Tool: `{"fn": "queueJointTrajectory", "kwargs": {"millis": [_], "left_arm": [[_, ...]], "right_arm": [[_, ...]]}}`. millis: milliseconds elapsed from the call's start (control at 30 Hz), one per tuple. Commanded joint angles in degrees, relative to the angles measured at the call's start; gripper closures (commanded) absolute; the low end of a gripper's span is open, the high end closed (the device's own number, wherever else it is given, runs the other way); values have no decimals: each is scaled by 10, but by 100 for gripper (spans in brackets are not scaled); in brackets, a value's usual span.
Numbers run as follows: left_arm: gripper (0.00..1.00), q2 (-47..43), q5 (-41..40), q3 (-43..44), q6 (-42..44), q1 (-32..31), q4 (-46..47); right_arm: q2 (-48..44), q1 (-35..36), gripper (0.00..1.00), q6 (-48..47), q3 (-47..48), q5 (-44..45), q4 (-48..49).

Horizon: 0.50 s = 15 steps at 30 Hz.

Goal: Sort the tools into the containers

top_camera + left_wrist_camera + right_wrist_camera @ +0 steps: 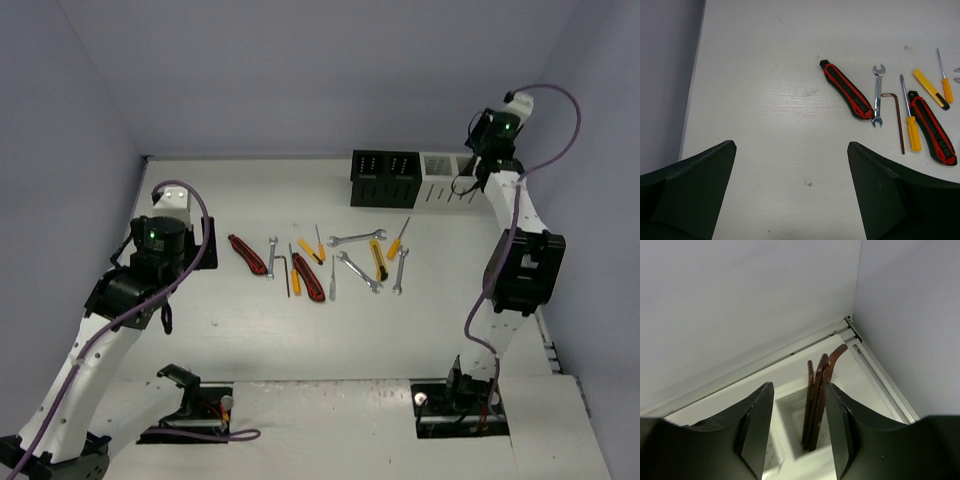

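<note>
Several tools lie in a loose row mid-table: a red-black knife (246, 254), a silver wrench (272, 256), a dark hex key (284, 270), a second red-black knife (309, 278), a yellow knife (378, 260) and orange-handled screwdrivers (398, 238). The black box (385, 178) and the white box (440, 180) stand at the back. My left gripper (791, 145) is open and empty over bare table, left of the nearest knife (847, 90). My right gripper (800, 386) is open above the white box's right compartment (790, 412), where three hex keys (816, 400) stand upright beside its right finger.
The left wall (665, 75) runs close beside my left gripper. The right wall and back corner (850, 320) sit just behind the white box. More wrenches (357, 238) lie in front of the boxes.
</note>
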Motion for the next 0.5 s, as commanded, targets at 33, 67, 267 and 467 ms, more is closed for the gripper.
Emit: {"fn": "queueJointTrajectory", "kwargs": {"millis": [33, 67, 267, 467], "left_arm": [[9, -1, 14, 20, -15, -1, 18], [9, 0, 15, 20, -16, 0, 18], [9, 12, 49, 20, -34, -2, 19], [26, 92, 133, 28, -111, -4, 21]], "right_arm": [[-128, 71, 57, -7, 15, -30, -120], [-136, 98, 57, -6, 7, -32, -149], [-199, 210, 58, 50, -94, -61, -213], [-252, 280, 58, 103, -212, -53, -222]]}}
